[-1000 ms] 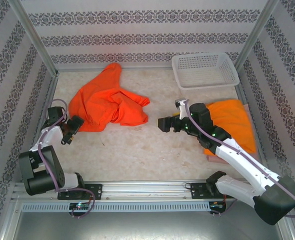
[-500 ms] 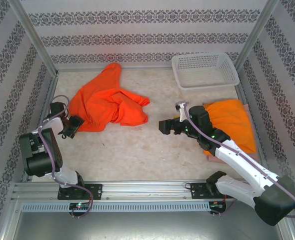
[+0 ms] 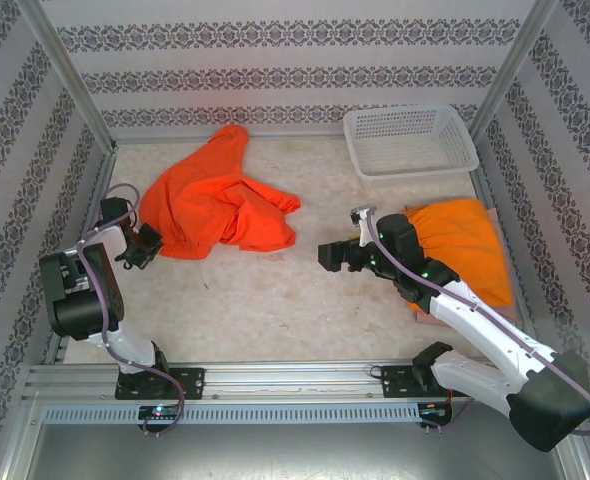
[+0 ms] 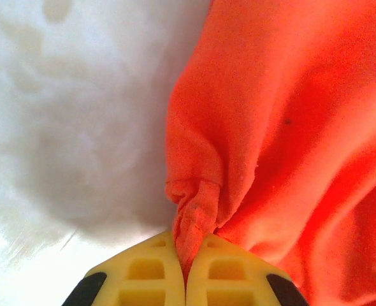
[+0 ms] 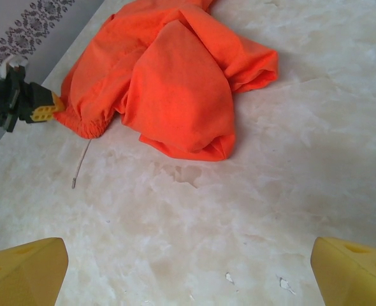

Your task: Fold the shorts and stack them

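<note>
Roughly, the job looks partway done. On the right side of the table [image 3: 265, 300], the folded orange shorts [image 3: 465, 245] lie flat as a neat stack. A pale layer peeps out underneath at the near corner, which I take to be the pink shorts [image 3: 423, 316], already folded below. Left to do are the crumpled orange shorts [image 3: 215, 205], which lie in a loose heap on the far left of the table, one leg pointing toward the back wall and folds bunched over one another. The left tool [image 3: 140, 245] sits at the heap's near left edge. Its wrist view shows the yellow fingers [image 4: 143, 274] pressed together on a pinch of the gathered edge, so it is clamped on the cloth. The right tool [image 3: 333, 252] hovers over bare table between the heap and the stack, apart from both, and its wrist view shows its fingers spread wide with nothing between them. A thin drawstring [image 5: 81, 164] trails onto the table from the heap's edge near the left tool. A white mesh basket [image 3: 410, 140] stands at the far right, behind the stack. By my reading, this pair has yet to be spread flat, folded and carried onto the stack. Whether more shorts hide within the heap I cannot tell.
</note>
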Motion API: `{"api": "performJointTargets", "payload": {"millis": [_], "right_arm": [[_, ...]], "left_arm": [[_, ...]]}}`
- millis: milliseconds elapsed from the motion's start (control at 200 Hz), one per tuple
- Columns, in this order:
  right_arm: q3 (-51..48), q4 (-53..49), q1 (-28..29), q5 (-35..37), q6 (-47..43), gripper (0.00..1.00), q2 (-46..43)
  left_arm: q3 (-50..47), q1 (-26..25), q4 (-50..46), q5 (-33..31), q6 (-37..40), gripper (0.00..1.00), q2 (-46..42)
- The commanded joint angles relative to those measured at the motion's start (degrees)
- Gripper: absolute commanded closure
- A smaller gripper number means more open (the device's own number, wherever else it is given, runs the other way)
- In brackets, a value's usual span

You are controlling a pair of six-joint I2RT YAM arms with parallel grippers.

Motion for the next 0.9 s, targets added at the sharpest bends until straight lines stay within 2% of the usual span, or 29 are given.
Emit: {"api": "performJointTargets", "payload": {"millis": [0, 135, 260, 375, 500, 619, 699, 774, 834, 894], "right_arm": [[-0.8, 0.6, 0.1, 0.8, 0.5, 0.02, -0.3], [-0.2, 0.9, 0.1, 0.0, 1.1, 0.02, 0.6], [1.3, 2.1, 0.4, -1.5, 2.2, 0.02, 3.0], [3.9, 2.4, 1.3, -2.6, 2.5, 0.02, 6.2], [6.9, 2.9, 2.5, -3.8, 2.4, 0.02, 9.6], [10.0, 3.1, 3.6, -5.0, 2.3, 0.02, 12.7], [11.1, 3.5, 4.1, -5.3, 2.6, 0.02, 14.1], [11.0, 3.9, 4.1, -4.8, 3.0, 0.02, 14.5], [10.4, 3.9, 3.9, -3.7, 3.0, 0.02, 14.1], [9.3, 3.3, 3.5, -2.6, 3.0, 0.02, 13.3]], "left_arm": [[5.5, -0.2, -2.4, -1.0, 1.9, 1.00, -5.2], [14.8, -0.1, -10.0, -7.8, 4.0, 1.00, -12.3], [25.7, -0.2, -15.0, -10.3, 3.1, 1.00, -18.2], [37.8, -2.6, -20.2, -14.4, 3.5, 1.00, -21.8], [52.1, -5.7, -25.9, -20.9, 6.5, 1.00, -22.0], [69.6, -8.1, -32.5, -27.2, 10.9, 1.00, -16.8], [81.2, -12.3, -36.2, -31.9, 14.4, 1.00, -10.7], [90.7, -20.0, -39.0, -37.8, 18.8, 1.00, -4.4], [93.5, -26.2, -39.1, -41.8, 21.5, 1.00, -0.6], [92.0, -31.4, -38.2, -43.9, 22.0, 1.00, 1.9]]}}
